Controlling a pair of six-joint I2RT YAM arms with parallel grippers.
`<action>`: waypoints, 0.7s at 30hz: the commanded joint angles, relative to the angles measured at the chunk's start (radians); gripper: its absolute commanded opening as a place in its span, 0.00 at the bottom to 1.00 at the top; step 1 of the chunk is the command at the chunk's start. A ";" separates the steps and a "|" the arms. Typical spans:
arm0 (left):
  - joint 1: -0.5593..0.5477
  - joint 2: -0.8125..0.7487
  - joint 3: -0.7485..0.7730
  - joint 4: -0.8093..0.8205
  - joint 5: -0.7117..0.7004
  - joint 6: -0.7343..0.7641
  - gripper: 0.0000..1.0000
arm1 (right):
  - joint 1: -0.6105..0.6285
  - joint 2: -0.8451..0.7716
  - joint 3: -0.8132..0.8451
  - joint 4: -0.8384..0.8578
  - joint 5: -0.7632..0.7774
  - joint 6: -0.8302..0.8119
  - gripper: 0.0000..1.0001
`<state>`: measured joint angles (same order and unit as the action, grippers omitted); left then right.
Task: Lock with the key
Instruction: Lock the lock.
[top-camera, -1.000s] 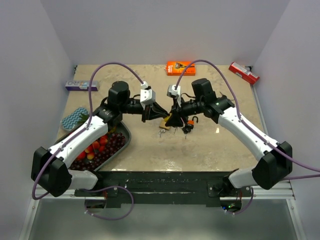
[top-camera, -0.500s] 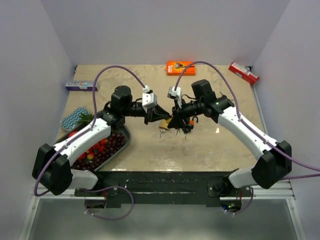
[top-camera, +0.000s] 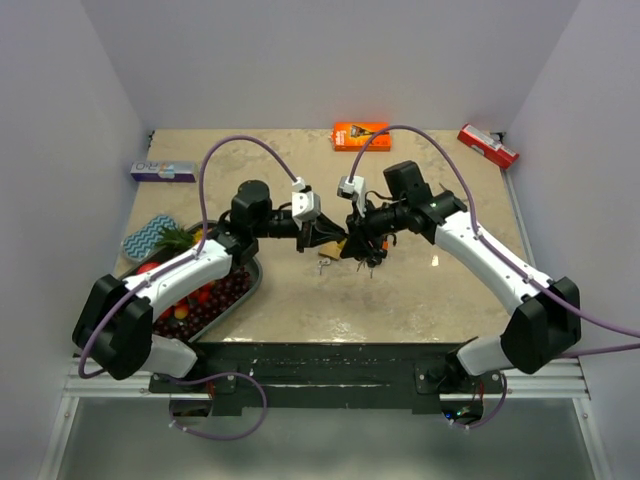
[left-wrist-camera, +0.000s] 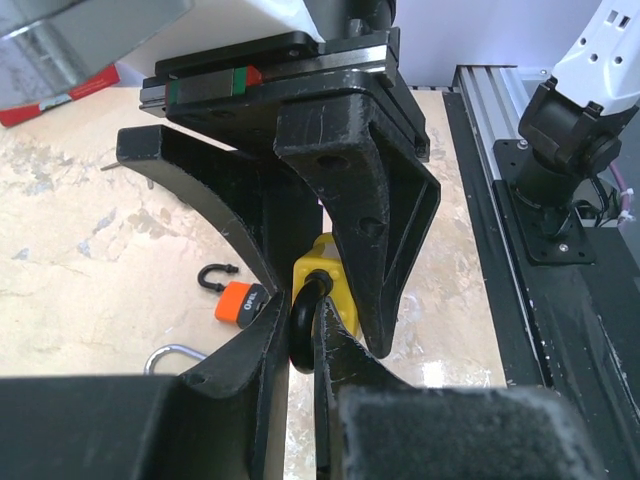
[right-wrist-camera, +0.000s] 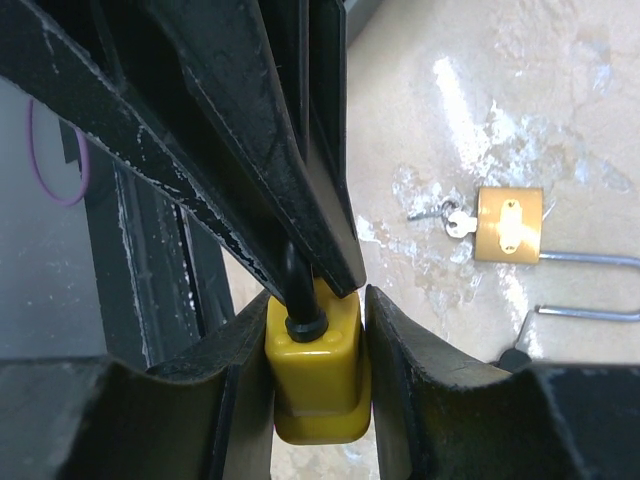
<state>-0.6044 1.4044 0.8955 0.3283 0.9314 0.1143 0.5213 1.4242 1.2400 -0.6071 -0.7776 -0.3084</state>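
A yellow padlock (right-wrist-camera: 315, 385) with a black shackle (left-wrist-camera: 303, 322) hangs above the table between both arms. My right gripper (right-wrist-camera: 315, 330) is shut on the yellow body (top-camera: 343, 241), one finger on each side. My left gripper (left-wrist-camera: 297, 345) is shut on the shackle loop, meeting the right gripper (top-camera: 352, 243) tip to tip; in the top view the left gripper (top-camera: 328, 237) sits just left of it. A small silver key (right-wrist-camera: 455, 222) lies against a brass padlock (right-wrist-camera: 508, 224) on the table. No key shows in the yellow padlock.
An orange padlock (left-wrist-camera: 238, 302) and the brass padlock's open silver shackle (left-wrist-camera: 172, 356) lie on the table under the grippers. A fruit tray (top-camera: 243, 290) and a blue sponge (top-camera: 148, 237) are at the left. An orange box (top-camera: 360, 135), a red box (top-camera: 488, 146) and a blue box (top-camera: 163, 172) line the far edge.
My left arm has swung to the right, bringing its wrist closer to the right gripper. The right arm has barely moved and still holds the yellow padlock.
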 joint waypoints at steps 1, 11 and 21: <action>-0.175 0.096 -0.098 -0.169 0.182 -0.068 0.00 | 0.029 -0.051 0.125 0.573 -0.186 0.032 0.00; -0.075 0.061 -0.030 -0.207 0.184 -0.108 0.00 | 0.026 -0.077 0.113 0.440 -0.178 -0.032 0.00; 0.112 -0.053 0.126 -0.270 0.167 -0.183 0.00 | -0.070 -0.113 0.052 0.261 -0.129 0.009 0.78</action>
<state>-0.5198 1.3872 0.9798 0.1505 1.0374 0.0208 0.4934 1.3796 1.2434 -0.4789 -0.8387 -0.3271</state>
